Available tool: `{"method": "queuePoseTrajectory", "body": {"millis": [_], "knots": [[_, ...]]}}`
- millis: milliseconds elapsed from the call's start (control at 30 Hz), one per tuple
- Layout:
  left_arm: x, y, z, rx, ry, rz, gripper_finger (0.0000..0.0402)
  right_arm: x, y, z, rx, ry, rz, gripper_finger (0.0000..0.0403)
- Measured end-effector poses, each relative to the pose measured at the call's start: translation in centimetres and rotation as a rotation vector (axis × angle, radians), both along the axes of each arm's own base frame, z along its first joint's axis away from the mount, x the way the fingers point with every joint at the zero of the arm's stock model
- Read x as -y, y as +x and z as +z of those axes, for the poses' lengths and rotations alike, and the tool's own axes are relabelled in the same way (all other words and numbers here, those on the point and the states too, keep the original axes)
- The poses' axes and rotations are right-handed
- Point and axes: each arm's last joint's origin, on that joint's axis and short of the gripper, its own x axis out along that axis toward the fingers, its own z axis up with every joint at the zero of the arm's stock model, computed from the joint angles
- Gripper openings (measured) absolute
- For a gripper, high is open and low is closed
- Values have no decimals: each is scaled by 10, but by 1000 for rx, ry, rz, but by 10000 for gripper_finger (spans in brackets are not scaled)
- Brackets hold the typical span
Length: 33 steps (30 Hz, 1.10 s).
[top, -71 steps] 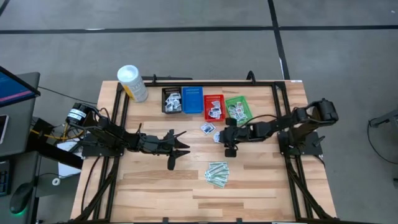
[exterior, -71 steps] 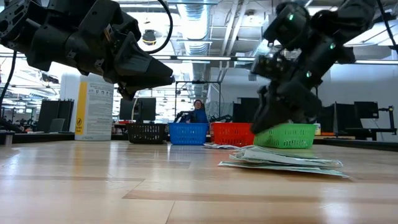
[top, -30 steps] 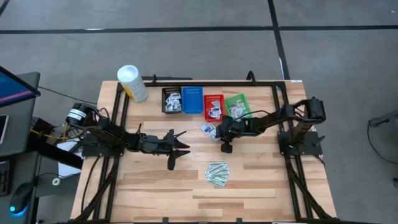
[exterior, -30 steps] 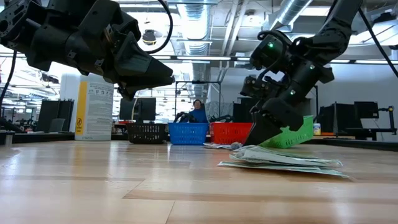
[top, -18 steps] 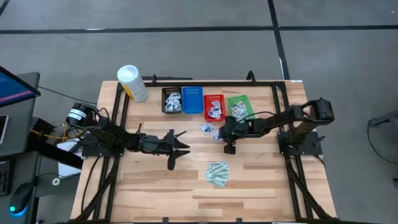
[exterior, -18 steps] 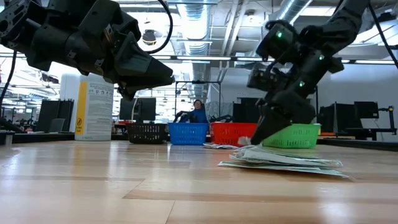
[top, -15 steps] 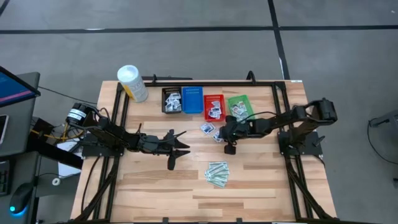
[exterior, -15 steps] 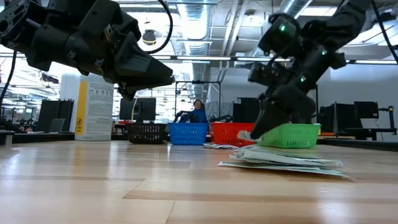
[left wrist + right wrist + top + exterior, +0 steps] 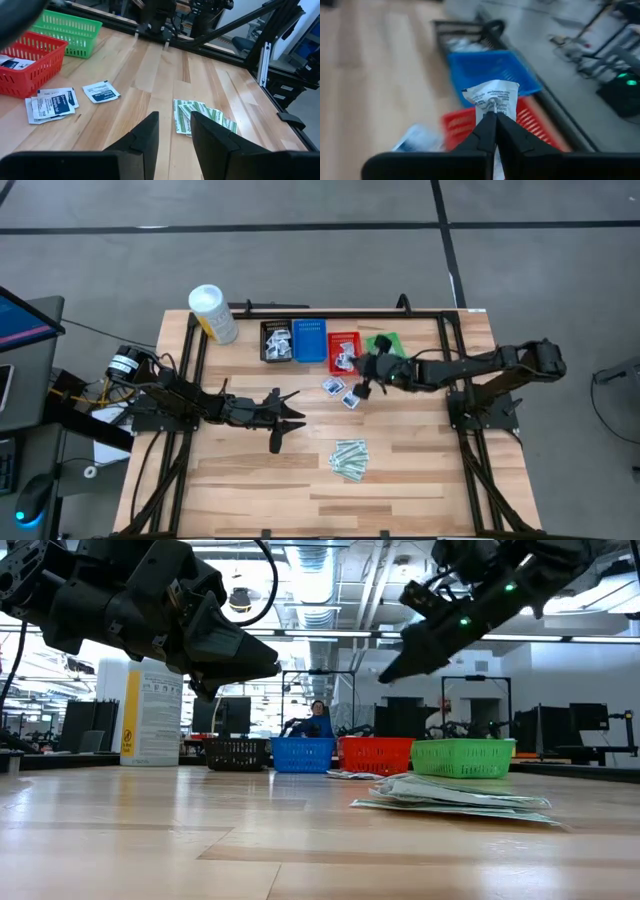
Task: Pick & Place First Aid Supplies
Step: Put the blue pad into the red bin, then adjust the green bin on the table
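My right gripper (image 9: pixel 353 367) hangs above the near edge of the red basket (image 9: pixel 343 352), shut on a small white packet (image 9: pixel 492 100) with dark print. At least three more white packets (image 9: pixel 335 386) lie flat on the table just near of the baskets, also seen from the left wrist as packets (image 9: pixel 52 102). A pile of pale-green strips (image 9: pixel 350 459) rests on the wood nearer the front, showing as strips (image 9: pixel 202 117) in the left wrist view. My left gripper (image 9: pixel 172 125) waits open above the table's left middle (image 9: pixel 292 410). My right gripper pinches the white packet by its lower edge (image 9: pixel 491 112) between the two shut fingers (image 9: pixel 482 131). The packet stands up past the fingertips, lifted clear of the table, over the red basket (image 9: pixel 535 122).
A row of mesh baskets stands at the far edge: black (image 9: pixel 276 341), blue (image 9: pixel 309 340), red, and green (image 9: pixel 383 345), some with packets inside. A tall white tub with a yellow label (image 9: pixel 213 313) stands at the far left. Bare wood lies along the near edge.
My right gripper has risen from the table beside the loose packets and moved toward the far edge, to the red basket, carrying one white packet lifted clear. The arm has stretched out and the gripper has tipped partway up toward level.
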Motion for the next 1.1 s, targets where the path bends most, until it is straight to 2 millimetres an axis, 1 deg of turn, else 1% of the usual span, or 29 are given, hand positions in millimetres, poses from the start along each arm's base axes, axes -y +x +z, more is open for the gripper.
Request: {"method": "queuePoseTrajectory", "body": {"millis": [200,333,467,600,700,800,933,1033,1100], "knots": [[0,0,0,0,0,0,112,33,-1,8,87,-23,-112,23],[0,0,0,0,0,0,112,49,-5,7,85,-22,-165,41],[0,0,0,0,0,0,112,56,-7,7,94,5,-162,70],[0,0,0,0,0,0,112,55,-7,6,101,27,-165,102],[0,0,0,0,-1,0,112,48,-5,5,71,5,-127,119],[0,0,0,0,-1,0,112,33,-2,4,45,-10,-61,124],[0,0,0,-3,0,0,112,0,-1,-4,-27,-42,39,119],[0,0,0,-3,0,0,112,-25,-8,-14,-176,-93,158,113],[0,0,0,-3,0,0,112,-39,-14,-20,-264,-96,219,110]]}}
